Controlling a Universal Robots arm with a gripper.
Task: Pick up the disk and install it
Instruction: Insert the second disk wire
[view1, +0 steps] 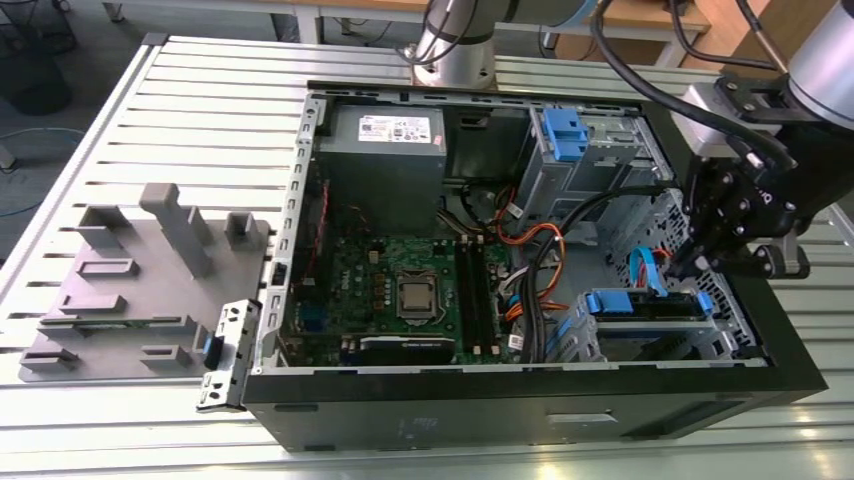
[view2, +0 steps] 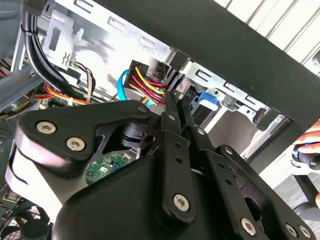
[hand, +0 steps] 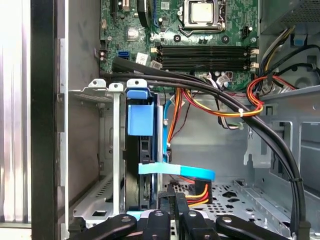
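The disk (view1: 627, 305) sits on edge in the drive bay at the front corner of the open computer case (view1: 534, 400), on the exterior view's right. Its blue carrier frame (hand: 139, 117) faces up between the bay's metal rails, with the dark body (hand: 136, 175) below it. A light blue cable (hand: 175, 171) runs from it. My gripper (view1: 681, 268) hangs just above that bay, beside the disk. In both wrist views its black fingers (view2: 176, 107) lie close together with nothing between them, so my gripper (hand: 172, 220) is shut.
A grey power supply box (view1: 387, 130) and a grey drive cage with a blue handle (view1: 567, 135) sit at the back of the case. The motherboard (view1: 400, 290) and bundled cables (view1: 534, 270) fill the middle. A grey fixture (view1: 134, 290) stands on the slatted table. A hand (view2: 310, 145) shows outside the case.
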